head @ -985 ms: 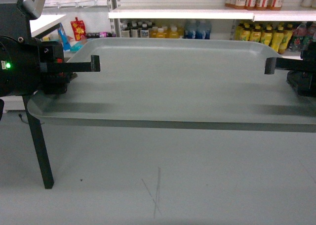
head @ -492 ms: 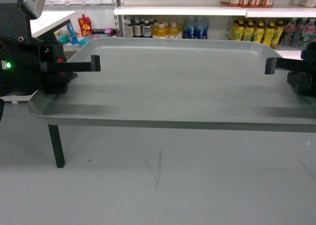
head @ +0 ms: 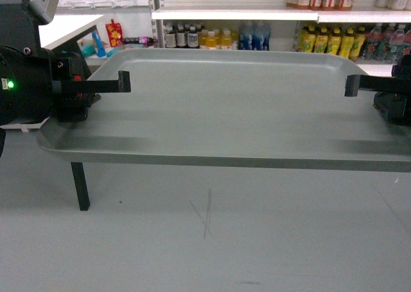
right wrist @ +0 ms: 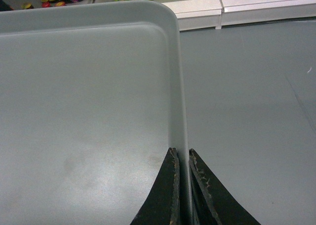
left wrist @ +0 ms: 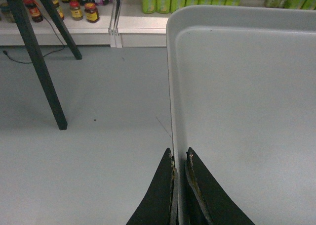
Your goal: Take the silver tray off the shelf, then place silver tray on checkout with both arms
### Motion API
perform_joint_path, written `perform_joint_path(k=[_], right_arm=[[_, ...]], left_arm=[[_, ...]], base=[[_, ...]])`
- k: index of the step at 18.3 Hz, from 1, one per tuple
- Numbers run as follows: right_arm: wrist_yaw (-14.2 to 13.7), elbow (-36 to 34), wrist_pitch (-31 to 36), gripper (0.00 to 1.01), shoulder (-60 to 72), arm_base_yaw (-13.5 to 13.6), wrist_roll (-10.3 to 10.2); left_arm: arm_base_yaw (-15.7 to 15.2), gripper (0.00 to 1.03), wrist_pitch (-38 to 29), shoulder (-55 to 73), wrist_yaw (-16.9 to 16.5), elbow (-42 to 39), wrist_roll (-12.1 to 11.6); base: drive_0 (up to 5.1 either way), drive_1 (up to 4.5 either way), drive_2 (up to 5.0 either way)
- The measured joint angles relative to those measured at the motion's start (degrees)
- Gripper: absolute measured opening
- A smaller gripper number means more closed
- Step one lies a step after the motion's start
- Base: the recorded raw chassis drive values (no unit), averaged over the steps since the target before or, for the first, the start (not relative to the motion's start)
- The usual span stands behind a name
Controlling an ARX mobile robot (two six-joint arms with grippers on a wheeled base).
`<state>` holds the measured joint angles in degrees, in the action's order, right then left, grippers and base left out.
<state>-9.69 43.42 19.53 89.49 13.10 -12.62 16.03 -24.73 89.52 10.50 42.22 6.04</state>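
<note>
step: carry to checkout | silver tray held level in the air above the floor, off the shelf | left pincer and right pincer each clamped on a side rim | we keep both ends level, moving together

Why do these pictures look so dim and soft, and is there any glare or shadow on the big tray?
Head view: dim greenish cast, soft focus; the silver tray carries dark shadow bands under each pincer, and the shelf bottles behind are blurry. Left wrist view: the left pincer is a dark silhouette on the rim. Right wrist view: a faint pale sheen on the tray floor near the right pincer.
</note>
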Motion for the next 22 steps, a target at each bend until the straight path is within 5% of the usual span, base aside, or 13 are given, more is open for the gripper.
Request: perform_joint_path(k=[6, 22], right_arm=[[0.04, 0.0, 0.02, 0.03, 0.0, 0.0, 0.0], [0.13, 0.0, 0.31, 0.03, -0.02, -0.31, 0.0]], left_arm=[[0.0, 0.04, 0.02, 0.0, 0.0, 0.0, 0.0], [0.15, 0.04, -0.35, 0.04, -0.02, 0.0, 0.0]], base=[[0.0, 0.0, 0.0], [-4.9, 1.58, 3.3]])
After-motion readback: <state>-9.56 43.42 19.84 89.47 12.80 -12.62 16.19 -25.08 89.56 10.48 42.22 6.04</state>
